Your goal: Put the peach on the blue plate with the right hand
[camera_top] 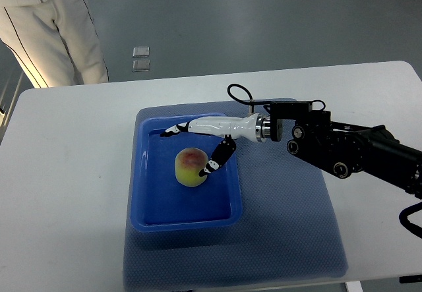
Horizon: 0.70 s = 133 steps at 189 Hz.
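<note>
The right arm enters from the right edge of the top view and extends leftward over the white surface. The arm body is black, with a metallic wrist joint and a black cable looping above it. The right robot hand has a white palm shell and black-tipped fingers. The hand is positioned over the blue plate, which is a rectangular tray with raised walls and rounded corners.

The peach lies inside the blue plate, roughly at its centre, resting on the tray floor. It is yellow-green with a red blush on its upper side. The robot hand is released: its fingers are spread. One finger reaches left along the far side of the tray, apart from the fruit. Another finger points down and left, with its tip at the right side of the peach; whether it is touching or just beside the peach cannot be determined. The fingers do not close around the fruit.

The blue plate sits on a grey-blue mat, which covers the middle of the surface and extends beyond the tray on the right and near sides.

A person in light-coloured clothing stands on the floor beyond the far left corner of the surface.
</note>
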Motion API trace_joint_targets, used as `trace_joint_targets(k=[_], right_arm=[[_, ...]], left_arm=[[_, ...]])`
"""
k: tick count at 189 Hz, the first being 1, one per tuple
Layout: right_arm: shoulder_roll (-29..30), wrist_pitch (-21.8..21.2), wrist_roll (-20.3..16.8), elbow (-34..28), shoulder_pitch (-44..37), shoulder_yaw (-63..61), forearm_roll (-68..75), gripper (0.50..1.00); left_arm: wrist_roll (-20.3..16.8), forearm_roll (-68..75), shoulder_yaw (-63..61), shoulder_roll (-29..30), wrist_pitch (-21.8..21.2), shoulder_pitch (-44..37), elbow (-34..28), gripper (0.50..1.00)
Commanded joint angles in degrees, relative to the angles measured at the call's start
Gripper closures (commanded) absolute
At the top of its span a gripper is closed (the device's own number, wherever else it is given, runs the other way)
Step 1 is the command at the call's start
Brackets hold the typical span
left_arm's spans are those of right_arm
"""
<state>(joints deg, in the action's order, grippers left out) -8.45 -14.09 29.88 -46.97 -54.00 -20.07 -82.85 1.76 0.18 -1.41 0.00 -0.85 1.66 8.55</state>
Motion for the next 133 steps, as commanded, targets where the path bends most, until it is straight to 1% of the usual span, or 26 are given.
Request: trace_joint_targets(k=[1, 18, 37, 47, 48, 70, 82, 93, 104, 133], right_arm=[[-3.32, -0.23, 0.09, -0.05, 0.39, -2.78, 6.03, 0.570], [-5.17, -0.76, 0.26, -0.05, 1.00, -5.42, 13.68, 0.570], [-6.67, -1.99, 0.26, 0.48, 3.02, -8.23, 25.89, 0.570], [-6.67, -1.99, 0.26, 0.48, 3.03, -8.23, 25.90, 0.570], [-7.01, -1.64, 0.18, 0.57, 3.90, -9.37, 31.38, 0.570], [-6.75, -0.59, 0.00, 1.18, 5.93, -13.24, 42.25, 0.570], [-6.23, 1.61, -0.09, 2.24, 7.33, -15.79, 47.43, 0.570], [-6.05, 4.95, -0.18, 3.99, 8.39, -17.29, 51.12, 0.570], [-5.61, 7.06, -0.18, 5.75, 8.65, -17.99, 54.46, 0.570], [-2.45, 9.52, -0.35, 10.32, 10.50, -18.17, 67.47, 0.570]], left_arm=[[0.00, 0.00, 0.00, 0.00, 0.06, 0.00, 0.06, 0.500], [0.00, 0.00, 0.00, 0.00, -0.03, 0.00, 0.06, 0.500], [0.00, 0.00, 0.00, 0.00, -0.03, 0.00, 0.06, 0.500], [0.00, 0.00, 0.00, 0.00, -0.03, 0.00, 0.06, 0.500], [0.00, 0.00, 0.00, 0.00, 0.06, -0.08, 0.06, 0.500], [0.00, 0.00, 0.00, 0.00, 0.06, 0.00, -0.03, 0.500], [0.00, 0.00, 0.00, 0.00, -0.03, 0.00, 0.06, 0.500], [0.00, 0.00, 0.00, 0.00, -0.03, 0.00, -0.03, 0.500], [0.00, 0.00, 0.00, 0.00, -0.03, 0.00, -0.03, 0.500], [0.00, 0.00, 0.00, 0.00, 0.06, 0.00, -0.03, 0.500]])
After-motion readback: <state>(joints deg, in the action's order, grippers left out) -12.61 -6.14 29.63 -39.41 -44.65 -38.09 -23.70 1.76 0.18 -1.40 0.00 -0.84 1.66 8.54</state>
